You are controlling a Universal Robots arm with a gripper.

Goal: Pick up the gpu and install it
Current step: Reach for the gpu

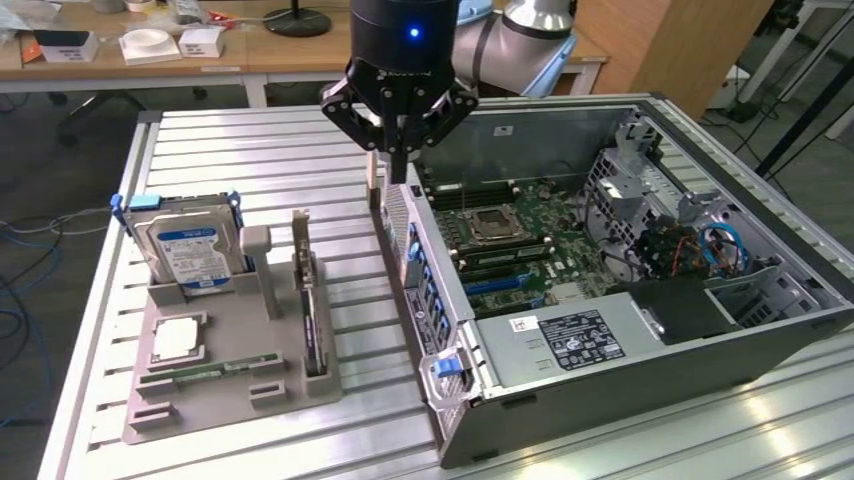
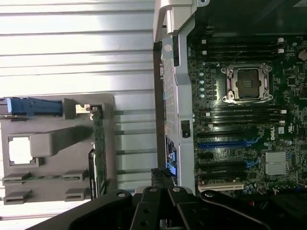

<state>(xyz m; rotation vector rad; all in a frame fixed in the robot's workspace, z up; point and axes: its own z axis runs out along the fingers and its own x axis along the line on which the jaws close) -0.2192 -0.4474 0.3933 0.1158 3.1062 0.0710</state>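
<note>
The gpu (image 1: 311,312) is a thin dark card standing on edge in a slot of the grey holder (image 1: 227,400), its bracket end up. In the wrist view the gpu (image 2: 99,148) appears edge-on beside the holder (image 2: 53,143). My gripper (image 1: 398,168) hangs above the rear wall of the open computer case (image 1: 441,300), to the exterior view's right of the holder and well apart from the card. Its fingers are shut with nothing between them. The gripper (image 2: 160,186) looks down on the case edge and the motherboard (image 2: 240,120).
A silver hard drive (image 1: 195,252) with a blue-white label stands at the holder's back. A processor chip (image 1: 178,338) and a green memory stick (image 1: 214,372) lie in the holder's front. The open case holds the motherboard (image 1: 514,250) and cables (image 1: 707,250). Desks stand behind.
</note>
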